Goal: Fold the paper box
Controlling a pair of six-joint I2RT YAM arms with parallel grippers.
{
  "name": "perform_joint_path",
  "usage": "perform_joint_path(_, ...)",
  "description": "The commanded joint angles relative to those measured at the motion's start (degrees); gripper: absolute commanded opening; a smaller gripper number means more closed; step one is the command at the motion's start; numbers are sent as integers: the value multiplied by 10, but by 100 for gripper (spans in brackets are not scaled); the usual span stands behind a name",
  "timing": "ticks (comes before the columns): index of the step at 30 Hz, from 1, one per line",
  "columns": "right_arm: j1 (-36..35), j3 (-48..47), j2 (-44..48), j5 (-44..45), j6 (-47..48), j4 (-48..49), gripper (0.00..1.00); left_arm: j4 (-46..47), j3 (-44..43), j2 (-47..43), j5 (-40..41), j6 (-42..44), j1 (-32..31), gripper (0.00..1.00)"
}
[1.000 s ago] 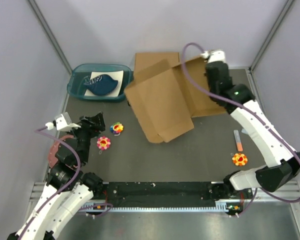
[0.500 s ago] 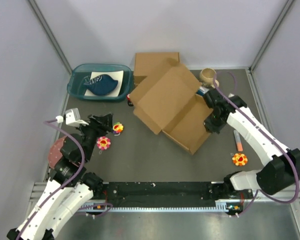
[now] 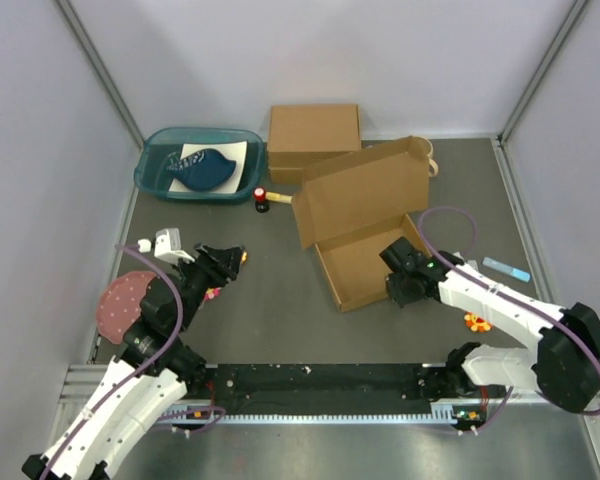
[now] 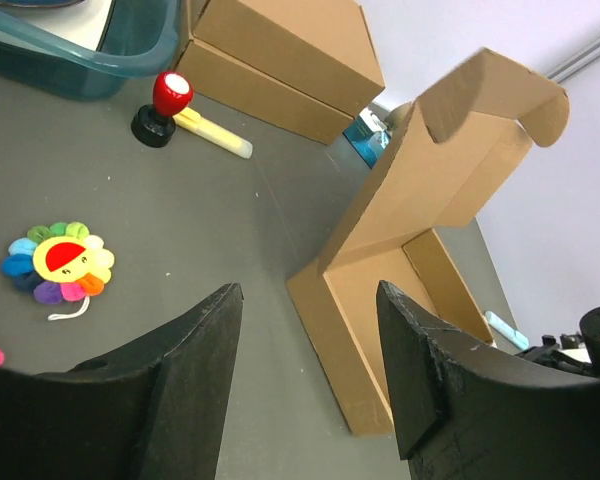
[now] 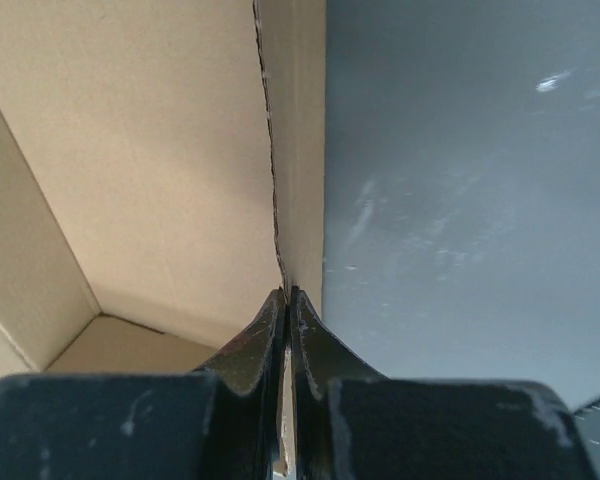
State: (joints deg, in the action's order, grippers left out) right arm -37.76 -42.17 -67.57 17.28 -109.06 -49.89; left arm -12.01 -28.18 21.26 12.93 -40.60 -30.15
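The paper box (image 3: 365, 225) is a brown cardboard mailer standing mid-table, its shallow tray formed and its lid raised at the far side. It also shows in the left wrist view (image 4: 410, 250). My right gripper (image 3: 398, 282) is shut on the tray's near right wall; in the right wrist view the wall (image 5: 290, 150) runs up from between the pinched fingers (image 5: 287, 305). My left gripper (image 3: 230, 255) is open and empty, high over the table left of the box, aimed at it (image 4: 305, 300).
A thicker closed cardboard box (image 3: 313, 140) stands at the back. A teal bin (image 3: 195, 165) is at back left. A red-capped item (image 3: 262, 197), flower toys (image 4: 58, 264), (image 3: 477, 321), a pink disc (image 3: 125, 302) and a blue strip (image 3: 506, 268) lie about.
The box went from a tilted open tray held high at the back to being set down mid-table with its lid raised. My right gripper came down and nearer with it. My left gripper advanced slightly right.
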Motion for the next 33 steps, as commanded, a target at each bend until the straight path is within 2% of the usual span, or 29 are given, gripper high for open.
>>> perform_joint_path(1,-39,3,-50,47,-119,136,0,29,15,-23,9,-3,-1,62)
perform_joint_path(5,-69,-12,-103,49,-162,145,0,27,27,-17,10,-6,-1,62)
perform_joint_path(9,-73,-19,-114,44,-162,147,0,26,29,-8,12,-6,-1,62)
perform_joint_path(11,-72,-19,-107,52,-140,147,18,27,26,-3,17,-1,-1,62)
perform_joint_path(12,-73,-18,-97,56,-130,146,30,28,25,-2,18,1,-1,62)
perform_joint_path(15,-74,-1,-64,61,-97,143,45,29,22,6,24,8,-1,62)
perform_joint_path(21,-77,14,-6,70,-37,111,57,37,15,22,30,16,-1,63)
perform_joint_path(27,-101,-11,58,86,79,52,66,28,4,23,46,32,-1,63)
perform_joint_path(28,-108,-19,68,86,133,46,68,24,2,22,58,36,-1,63)
perform_joint_path(30,-118,-48,81,88,174,18,68,12,-2,22,70,48,-1,64)
perform_joint_path(31,-126,-56,88,95,242,17,69,9,-3,23,82,52,-1,65)
perform_joint_path(33,-151,-79,110,122,298,8,70,7,3,22,124,54,-1,71)
